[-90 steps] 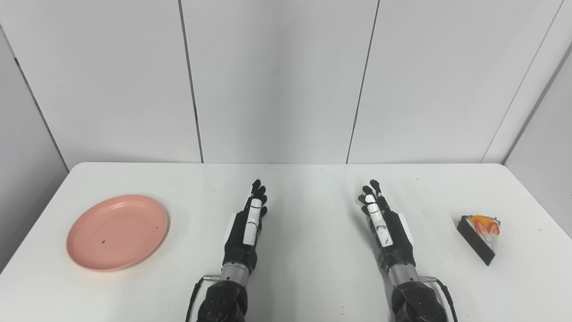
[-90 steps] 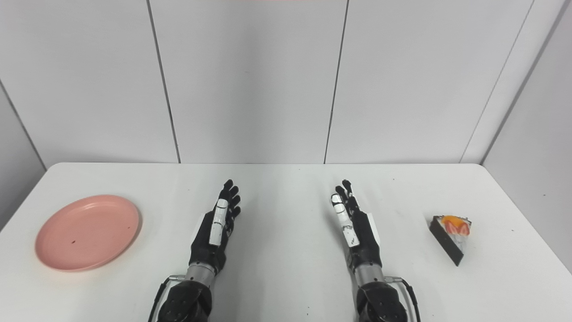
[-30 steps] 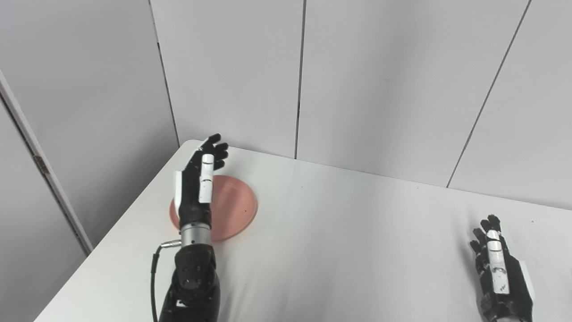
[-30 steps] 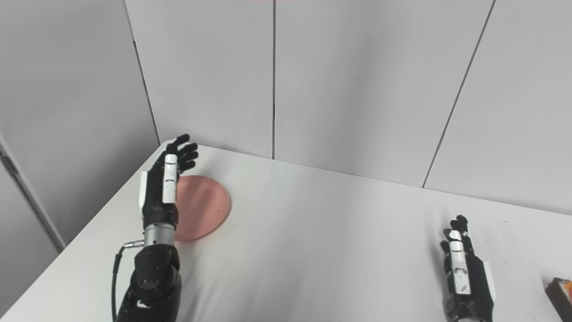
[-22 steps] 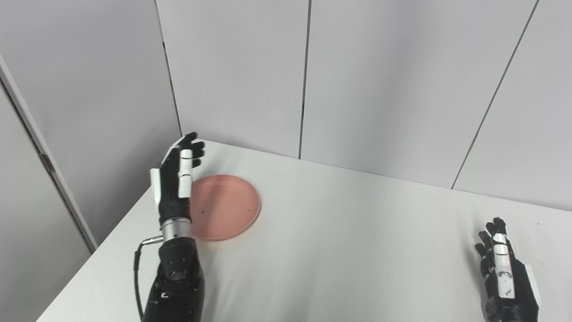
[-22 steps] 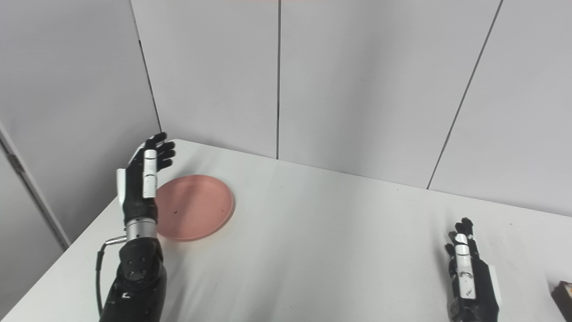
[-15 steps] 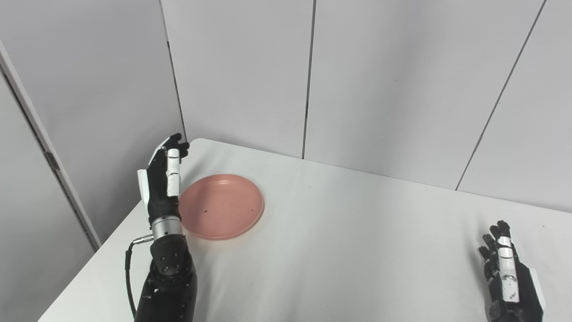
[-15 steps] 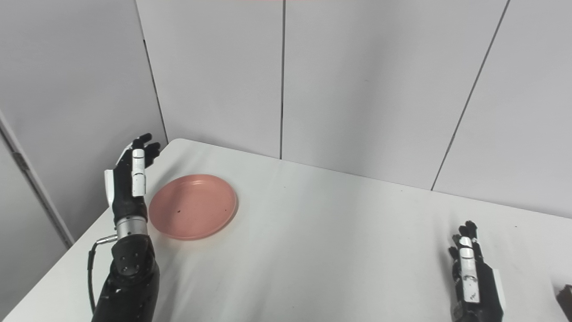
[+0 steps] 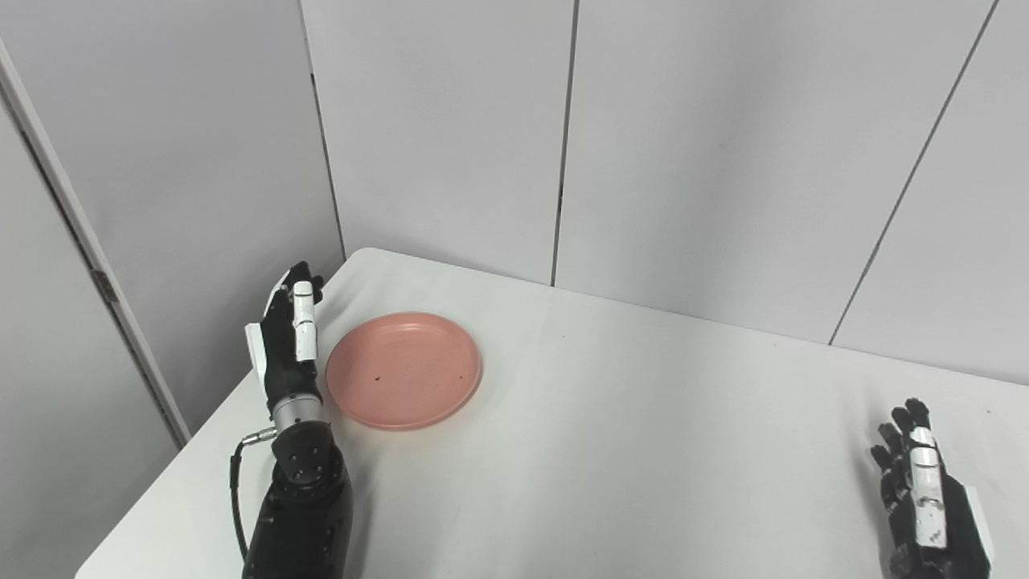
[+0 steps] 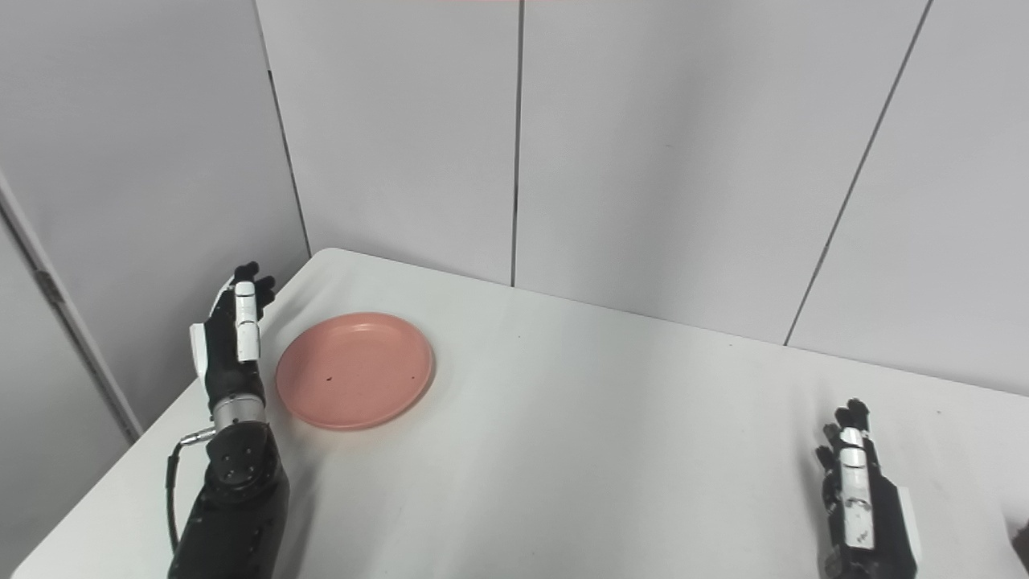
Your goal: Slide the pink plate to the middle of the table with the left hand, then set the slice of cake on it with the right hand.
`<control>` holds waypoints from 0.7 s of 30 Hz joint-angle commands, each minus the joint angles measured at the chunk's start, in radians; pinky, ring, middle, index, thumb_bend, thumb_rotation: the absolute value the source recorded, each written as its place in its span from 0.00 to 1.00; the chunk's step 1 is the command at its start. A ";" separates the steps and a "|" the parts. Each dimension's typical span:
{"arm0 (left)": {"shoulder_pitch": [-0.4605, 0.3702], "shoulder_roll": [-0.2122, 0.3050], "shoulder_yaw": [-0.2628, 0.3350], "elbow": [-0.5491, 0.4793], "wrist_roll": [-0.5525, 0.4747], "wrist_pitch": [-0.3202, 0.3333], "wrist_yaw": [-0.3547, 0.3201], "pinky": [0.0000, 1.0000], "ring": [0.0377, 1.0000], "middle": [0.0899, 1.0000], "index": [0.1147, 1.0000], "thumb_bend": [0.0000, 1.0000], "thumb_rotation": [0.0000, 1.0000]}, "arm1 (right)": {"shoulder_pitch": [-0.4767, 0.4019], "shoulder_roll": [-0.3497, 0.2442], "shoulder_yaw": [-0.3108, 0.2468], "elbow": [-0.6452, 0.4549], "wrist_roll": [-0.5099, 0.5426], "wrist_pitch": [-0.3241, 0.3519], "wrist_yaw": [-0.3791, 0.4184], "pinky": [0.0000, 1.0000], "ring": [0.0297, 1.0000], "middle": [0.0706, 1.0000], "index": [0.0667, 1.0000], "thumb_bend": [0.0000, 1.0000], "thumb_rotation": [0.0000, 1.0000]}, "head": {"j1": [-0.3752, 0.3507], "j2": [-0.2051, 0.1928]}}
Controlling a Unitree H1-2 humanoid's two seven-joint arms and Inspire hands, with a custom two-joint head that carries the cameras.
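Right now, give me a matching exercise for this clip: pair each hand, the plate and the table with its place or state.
Things:
1. left hand
2. right hand
3. pink plate
4. table

Places or states:
A. white, bearing the plate
B. open, at the table's left edge beside the plate
C. empty, near the far left corner
D. open, low at the right

Pairs: 1-B, 2-D, 3-C, 4-A

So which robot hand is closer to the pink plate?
Left. The left robot hand stands just beside the pink plate, at its outer edge. The right robot hand is far across the table.
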 commanded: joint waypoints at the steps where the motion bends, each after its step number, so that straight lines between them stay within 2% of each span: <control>1: -0.051 0.023 -0.006 0.010 -0.012 -0.044 -0.009 0.92 0.85 0.81 0.80 0.69 1.00 | -0.023 -0.001 -0.001 -0.040 0.002 0.004 -0.002 1.00 1.00 1.00 1.00 0.42 0.91 | 0.000 0.000; 10: -0.072 0.036 -0.014 0.094 -0.044 -0.059 -0.035 0.93 0.89 0.86 0.87 0.68 1.00 | -0.022 0.003 -0.003 -0.056 0.003 0.014 -0.005 1.00 1.00 1.00 1.00 0.41 0.92 | 0.001 0.003; 14: -0.066 0.033 -0.016 0.088 -0.066 -0.051 -0.058 0.93 0.89 0.87 0.87 0.67 1.00 | -0.021 0.001 -0.001 -0.061 0.002 0.014 -0.003 1.00 1.00 1.00 1.00 0.40 0.92 | 0.001 0.004; 17: -0.060 0.016 -0.003 0.059 -0.156 -0.021 -0.115 0.93 0.89 0.88 0.88 0.68 1.00 | -0.019 0.001 -0.002 -0.072 0.002 0.030 -0.006 1.00 1.00 1.00 1.00 0.40 0.92 | 0.002 0.010; 21: -0.048 0.000 -0.006 0.039 -0.213 -0.007 -0.146 0.83 0.85 0.83 0.83 0.71 1.00 | -0.020 0.004 -0.005 -0.073 0.005 0.031 -0.009 1.00 1.00 1.00 1.00 0.39 0.91 | 0.000 0.013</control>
